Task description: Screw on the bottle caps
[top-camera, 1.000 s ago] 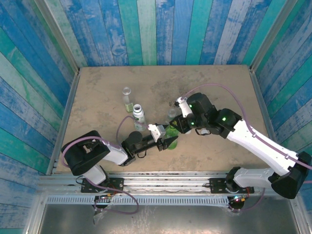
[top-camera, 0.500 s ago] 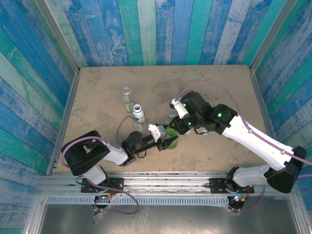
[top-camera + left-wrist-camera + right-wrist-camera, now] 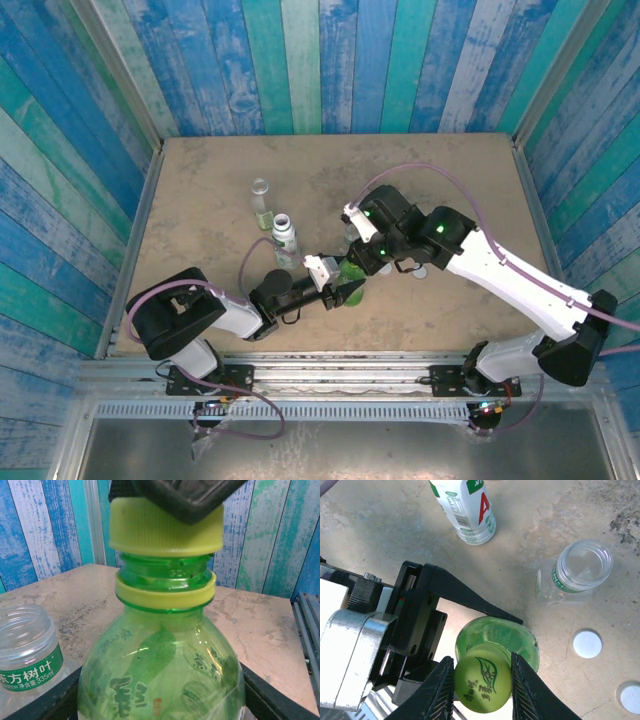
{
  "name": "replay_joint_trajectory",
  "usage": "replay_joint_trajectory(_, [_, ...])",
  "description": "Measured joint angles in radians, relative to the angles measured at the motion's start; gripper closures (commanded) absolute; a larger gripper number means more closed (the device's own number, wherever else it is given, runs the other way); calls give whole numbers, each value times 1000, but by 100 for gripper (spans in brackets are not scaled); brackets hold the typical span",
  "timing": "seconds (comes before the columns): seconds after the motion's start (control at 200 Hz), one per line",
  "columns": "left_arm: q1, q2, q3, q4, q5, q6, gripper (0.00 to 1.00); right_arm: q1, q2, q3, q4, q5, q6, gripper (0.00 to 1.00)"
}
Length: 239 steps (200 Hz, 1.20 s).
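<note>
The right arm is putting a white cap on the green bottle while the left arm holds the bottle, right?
Not quite. The cap is yellow-green, not white. The right wrist view shows the right fingers pinching it on top of the green bottle, which the left fingers hold.

A robotics lab cell: blue-and-green painted plank panels (image 3: 300, 60) wall in a tan tabletop (image 3: 200, 180), fronted by an aluminium mounting rail (image 3: 330, 372) on a steel bench.
</note>
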Motion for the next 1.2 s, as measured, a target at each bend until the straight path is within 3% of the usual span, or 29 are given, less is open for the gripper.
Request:
replay_joint_trajectory(0.886, [2,3,0,4,-4,-16,36,48,-45,-82,97,92,-44,72])
replay_joint_trajectory(1.196, [2,3,0,4,-4,-15,37,50,-49,-85,99,94,-30,66])
